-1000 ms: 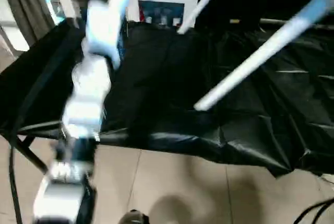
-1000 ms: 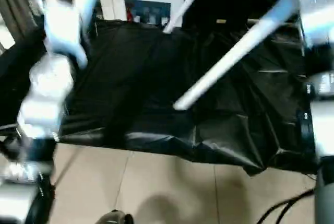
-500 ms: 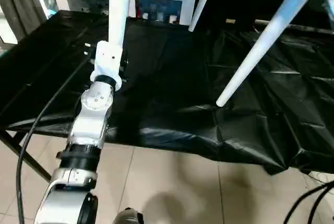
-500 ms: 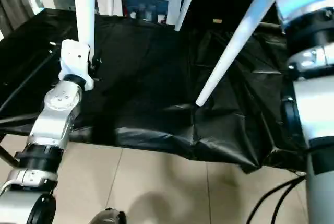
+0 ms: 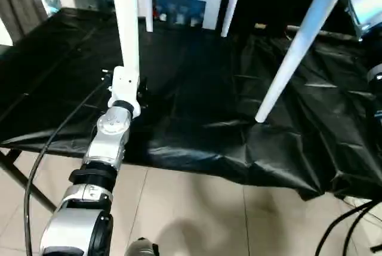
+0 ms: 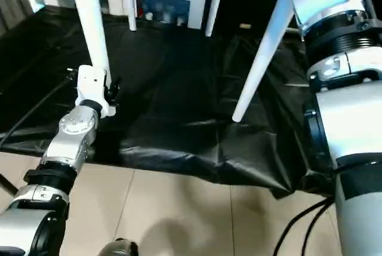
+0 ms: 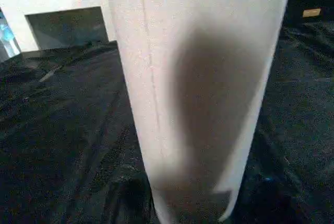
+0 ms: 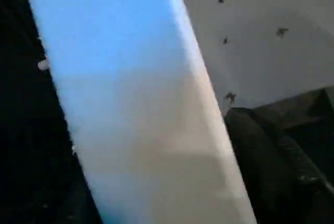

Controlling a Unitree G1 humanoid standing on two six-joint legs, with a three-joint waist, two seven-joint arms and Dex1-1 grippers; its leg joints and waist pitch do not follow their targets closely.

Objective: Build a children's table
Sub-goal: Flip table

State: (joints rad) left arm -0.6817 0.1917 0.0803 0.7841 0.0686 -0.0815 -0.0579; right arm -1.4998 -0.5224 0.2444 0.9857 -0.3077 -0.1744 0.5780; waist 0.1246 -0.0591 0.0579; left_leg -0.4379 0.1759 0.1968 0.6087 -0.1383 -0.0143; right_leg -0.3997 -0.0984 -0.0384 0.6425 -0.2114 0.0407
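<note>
Four legs head view | left wrist: one leg, cabinet

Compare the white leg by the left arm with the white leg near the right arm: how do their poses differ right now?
The leg by the left arm stands nearly upright, while the leg near the right arm slants steeply. The left one's lower end sits at the left gripper; the right one's lower tip rests on the black sheet. The left one looks thicker, being closer. Both are white, tapered tubes running up out of the picture.
</note>
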